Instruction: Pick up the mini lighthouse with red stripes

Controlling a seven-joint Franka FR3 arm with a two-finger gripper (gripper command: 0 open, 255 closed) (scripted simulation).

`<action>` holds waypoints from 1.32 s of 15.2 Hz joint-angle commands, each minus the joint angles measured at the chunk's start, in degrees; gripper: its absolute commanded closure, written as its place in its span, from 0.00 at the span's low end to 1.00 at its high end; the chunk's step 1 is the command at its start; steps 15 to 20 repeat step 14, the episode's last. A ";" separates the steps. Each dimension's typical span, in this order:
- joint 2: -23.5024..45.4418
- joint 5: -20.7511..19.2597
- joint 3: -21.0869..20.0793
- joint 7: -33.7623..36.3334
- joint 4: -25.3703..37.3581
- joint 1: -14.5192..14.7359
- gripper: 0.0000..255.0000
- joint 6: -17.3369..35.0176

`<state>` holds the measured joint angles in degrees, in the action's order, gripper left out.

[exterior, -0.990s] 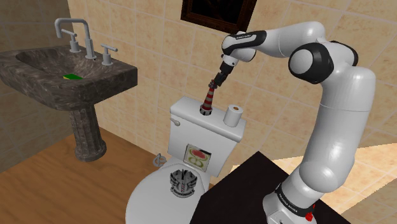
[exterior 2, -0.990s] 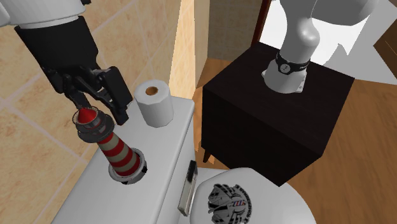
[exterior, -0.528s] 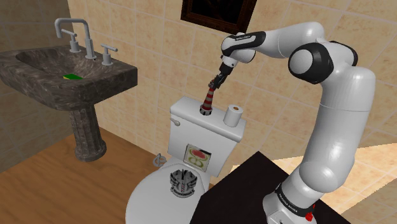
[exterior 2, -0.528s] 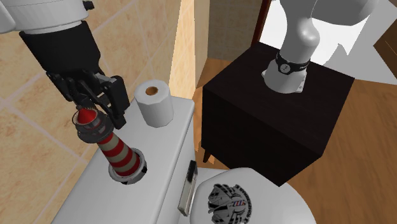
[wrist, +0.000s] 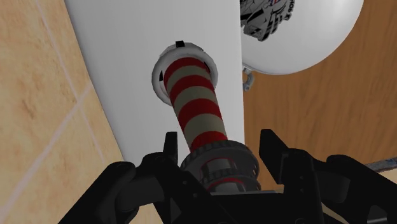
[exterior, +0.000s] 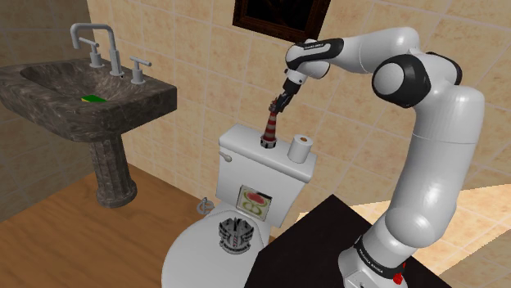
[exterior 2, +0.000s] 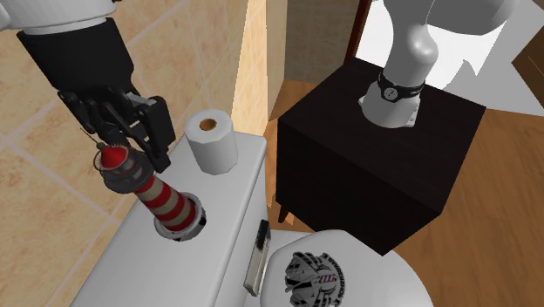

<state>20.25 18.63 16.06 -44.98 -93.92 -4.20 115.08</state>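
Far over at nine o'clock in the shoulder view stands a dark stone pedestal sink (exterior: 49,110), with a grey faucet (exterior: 92,41) and a green bar (exterior: 92,99) in its basin. Next comes the white toilet. On its tank lid (exterior: 241,141) is the lighthouse (exterior: 269,131), striped red and pale, leaning with its red cap tipped toward one o'clock. The black gripper (exterior: 277,105) reaches down onto that cap from one o'clock. In the wrist view its two fingers press either side of the dark gallery, grasping it. I cannot tell whether the base touches the lid. A toilet paper roll (exterior: 302,147) stands at three o'clock of the lighthouse, near but apart. The dark stand (exterior: 327,245) sits at five o'clock.
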 commanded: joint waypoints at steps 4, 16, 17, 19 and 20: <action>-0.82 -0.60 0.22 0.87 2.65 -0.08 1.00 -3.31; -1.64 -1.34 0.48 2.26 7.73 -0.31 1.00 -9.03; -1.64 -1.34 0.48 2.26 7.73 -0.31 1.00 -9.03; -1.64 -1.34 0.48 2.26 7.73 -0.31 1.00 -9.03; -1.64 -1.34 0.48 2.26 7.73 -0.31 1.00 -9.03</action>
